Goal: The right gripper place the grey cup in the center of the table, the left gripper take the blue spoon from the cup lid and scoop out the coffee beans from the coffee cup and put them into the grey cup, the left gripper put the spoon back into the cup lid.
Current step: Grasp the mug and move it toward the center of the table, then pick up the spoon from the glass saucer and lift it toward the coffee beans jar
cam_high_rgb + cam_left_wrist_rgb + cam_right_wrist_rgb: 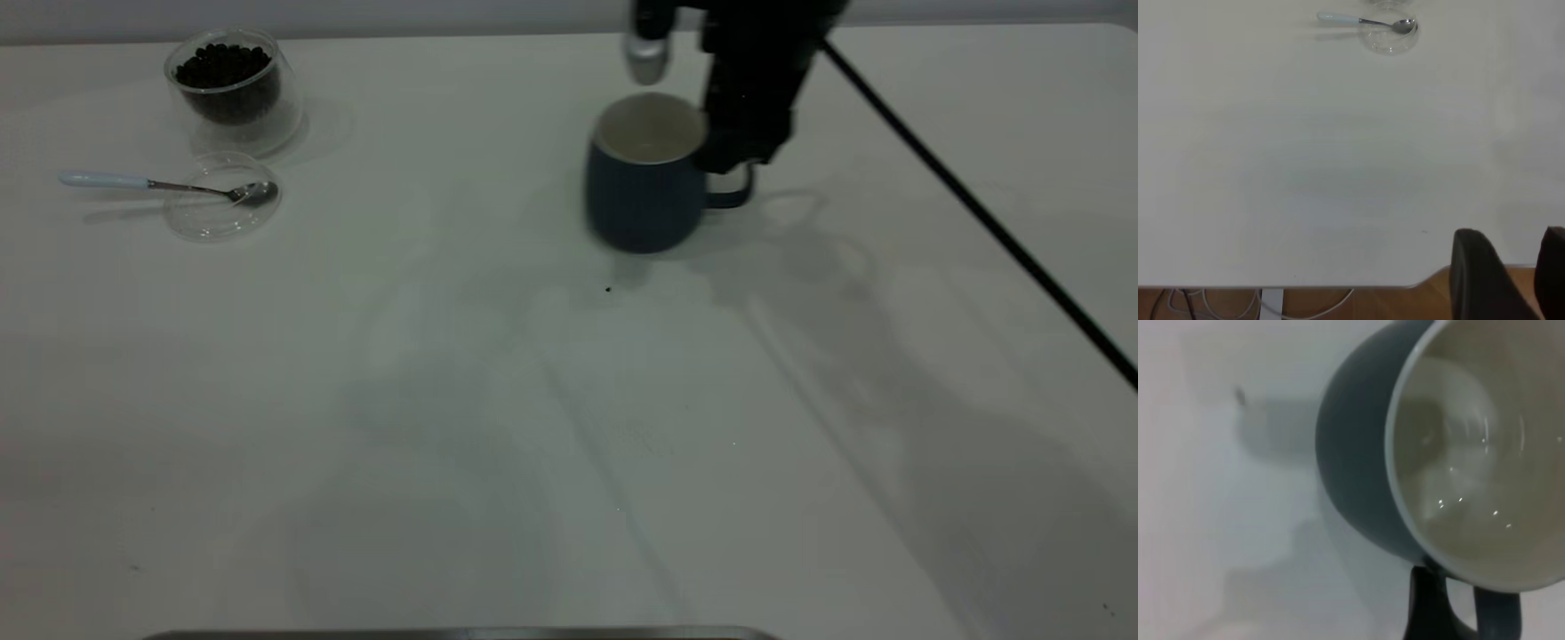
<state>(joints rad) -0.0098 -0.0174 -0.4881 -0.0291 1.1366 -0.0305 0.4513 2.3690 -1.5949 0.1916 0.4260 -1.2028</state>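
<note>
The grey cup (645,182) is upright near the table's back middle, its cream inside empty. My right gripper (733,160) is part open at its handle; in the right wrist view one dark finger (1426,610) lies beside the handle of the cup (1358,473). The coffee cup (233,89) with the coffee beans (222,67) stands at the back left. The blue spoon (160,185) rests with its bowl in the cup lid (220,200) in front of it. My left gripper (1518,267) is open at the table's edge, far from the spoon (1365,21) and the lid (1390,39).
A black cable (978,209) runs diagonally across the table's right side. A tiny dark speck (608,288) lies just in front of the grey cup. The left wrist view shows the table's edge (1338,285) with wooden floor and cables beyond it.
</note>
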